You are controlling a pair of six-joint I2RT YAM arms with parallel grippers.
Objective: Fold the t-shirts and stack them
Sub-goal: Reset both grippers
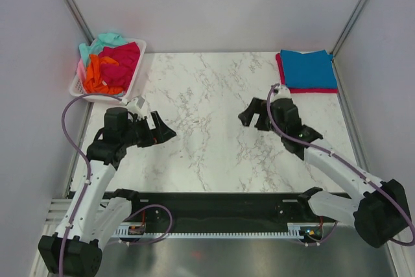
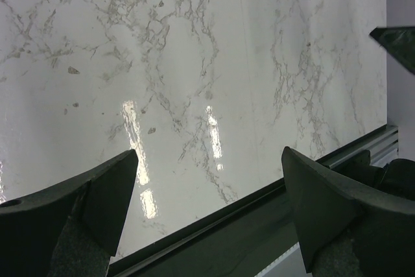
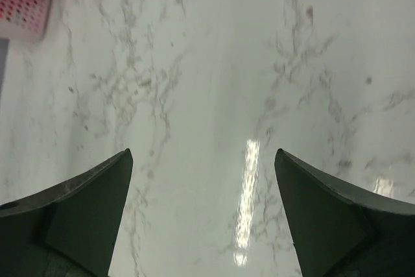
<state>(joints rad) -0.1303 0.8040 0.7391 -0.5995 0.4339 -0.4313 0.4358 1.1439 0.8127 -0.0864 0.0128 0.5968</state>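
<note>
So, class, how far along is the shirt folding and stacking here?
Done: a teal-blue shirt lies folded on a red shirt, far right. In hand: nothing; left gripper and right gripper are open, empty. Left: crumpled shirts fill the basket.

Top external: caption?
Left gripper, right gripper open over marble table; white plastic basket of crumpled t-shirts; folded teal-blue-on-red stack.

White marble-pattern tabletop [image 1: 214,134] enclosed by plain pale grey walls [image 1: 214,4]. Metal posts [image 1: 70,1] set at both back corners. Black rail [image 1: 214,204] mounted along near edge. Light reflected as bright streaks [image 2: 133,121] on glossy surface.
</note>
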